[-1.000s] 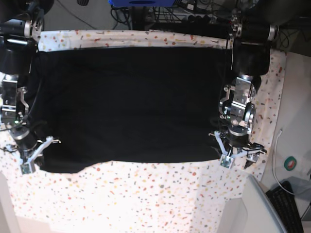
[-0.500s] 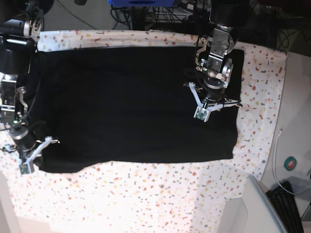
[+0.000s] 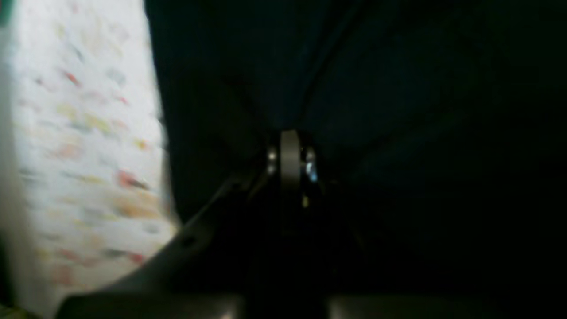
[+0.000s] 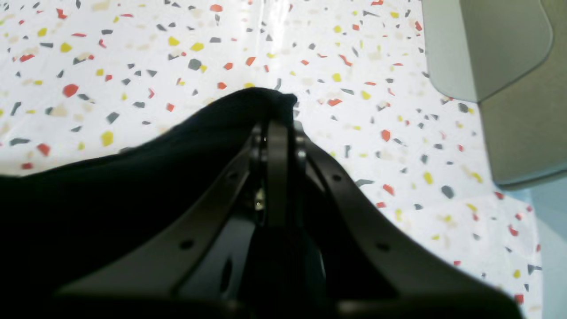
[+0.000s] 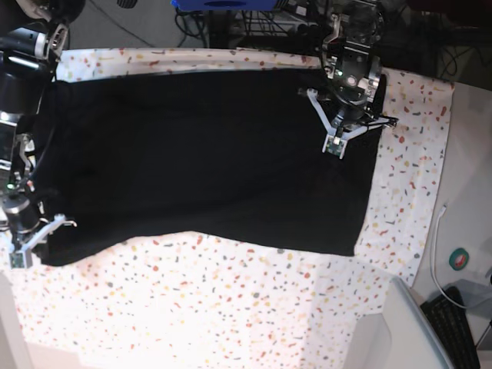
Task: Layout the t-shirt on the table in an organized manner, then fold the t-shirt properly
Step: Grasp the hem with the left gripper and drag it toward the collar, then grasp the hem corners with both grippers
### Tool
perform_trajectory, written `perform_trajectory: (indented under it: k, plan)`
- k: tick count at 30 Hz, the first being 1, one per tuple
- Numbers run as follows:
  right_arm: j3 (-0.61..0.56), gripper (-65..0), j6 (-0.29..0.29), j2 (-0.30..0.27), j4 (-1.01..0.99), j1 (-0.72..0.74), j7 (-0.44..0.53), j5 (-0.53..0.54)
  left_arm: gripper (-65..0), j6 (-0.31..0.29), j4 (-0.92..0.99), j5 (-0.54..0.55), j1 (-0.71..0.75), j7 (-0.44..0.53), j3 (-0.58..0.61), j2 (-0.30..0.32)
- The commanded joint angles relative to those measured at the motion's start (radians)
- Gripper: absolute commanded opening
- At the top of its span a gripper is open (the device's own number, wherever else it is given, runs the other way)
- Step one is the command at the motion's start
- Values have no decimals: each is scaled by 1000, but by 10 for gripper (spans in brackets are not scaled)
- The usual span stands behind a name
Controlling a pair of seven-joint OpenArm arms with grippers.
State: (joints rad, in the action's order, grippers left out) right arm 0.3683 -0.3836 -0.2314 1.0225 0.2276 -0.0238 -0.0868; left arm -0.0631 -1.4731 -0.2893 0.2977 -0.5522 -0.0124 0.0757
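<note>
The black t-shirt (image 5: 192, 154) lies spread across the speckled table (image 5: 231, 307). My right gripper (image 5: 21, 252) is at the shirt's front left corner. In the right wrist view that gripper (image 4: 277, 122) is shut on the t-shirt (image 4: 88, 199), with a point of cloth poking past its tips. My left gripper (image 5: 333, 146) hovers over the shirt's back right part. In the blurred left wrist view the left gripper (image 3: 290, 137) is shut, and creases in the dark fabric (image 3: 398, 88) run toward the tips. I cannot tell if cloth is pinched there.
A plain grey side surface (image 5: 407, 323) sits at the front right. A keyboard (image 5: 461, 327), a green round item (image 5: 460, 259) and a white cable (image 5: 438, 231) lie beyond the table's right edge.
The left gripper travelled from the shirt's front right corner up to the back right and shut. The right gripper drew the front left corner further left, slanting the front hem.
</note>
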Motion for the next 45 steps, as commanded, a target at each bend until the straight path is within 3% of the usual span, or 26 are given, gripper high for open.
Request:
perform_trajectory:
  k: [1,5,15,20,22,25,30,31,34,38,45]
  plan:
    - [5,-650,4,-23,32,16,25,8,-650,-48,-31,72,28,-62,4,19]
    - [5,-650,4,-21,83,-27,25,8,-650,-47,-126,212,77,-125,4,54]
    - [-1,-650,4,16,164,-115,25,8,-650,-47,-232,221,74,-130,1,48]
    - [-4,-650,2,22,166,-116,25,8,-650,-47,-384,221,-13,-325,-2,51]
    - [-4,-650,2,22,166,-116,25,8,-650,-48,-397,221,-67,-362,-50,52]
    - [-4,-650,2,22,166,-116,25,8,-650,-53,-306,221,-196,-389,-159,54]
    - [-5,-650,2,20,167,-116,25,8,-650,-53,30,246,-458,-388,-281,97]
    - [-5,-650,2,20,167,-116,25,8,-609,-53,76,276,-492,-380,-288,112]
    - [-5,-650,2,22,166,-116,25,8,-392,-53,196,442,-555,-303,-272,187]
    - [-5,-650,2,22,166,-115,25,8,-18,-53,404,605,-648,-214,-226,241]
    - [-5,-650,2,22,166,-115,25,8,0,-53,682,695,-751,-38,-85,255]
